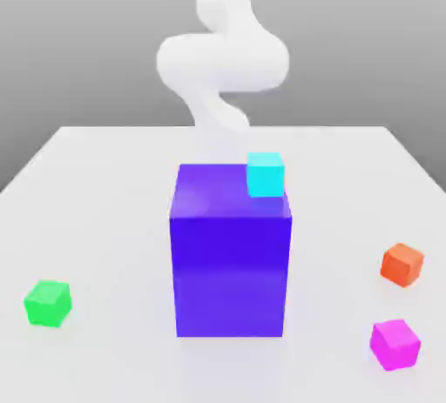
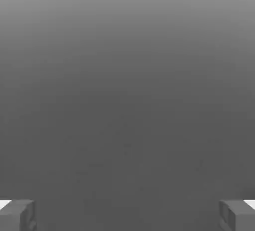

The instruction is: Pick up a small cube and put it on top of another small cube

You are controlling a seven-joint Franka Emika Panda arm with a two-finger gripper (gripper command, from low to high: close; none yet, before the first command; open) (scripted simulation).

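Observation:
The small magenta cube [image 1: 395,344] lies on the white table [image 1: 104,218] at the front of the exterior view's right. The small green cube [image 1: 47,303] lies at the front of that view's left, far from it, with the big purple block between them. My white arm [image 1: 222,62] curls up behind the purple block, well away from both cubes. In the hand view my gripper [image 2: 127,216] is open, its grey fingertips [image 2: 18,216] wide apart with nothing between them, facing plain grey background.
A big purple block [image 1: 230,262] stands mid-table, and a cyan cube [image 1: 266,175] sits on its top at the far right corner. An orange cube [image 1: 402,264] lies on the exterior view's right, just behind the magenta cube.

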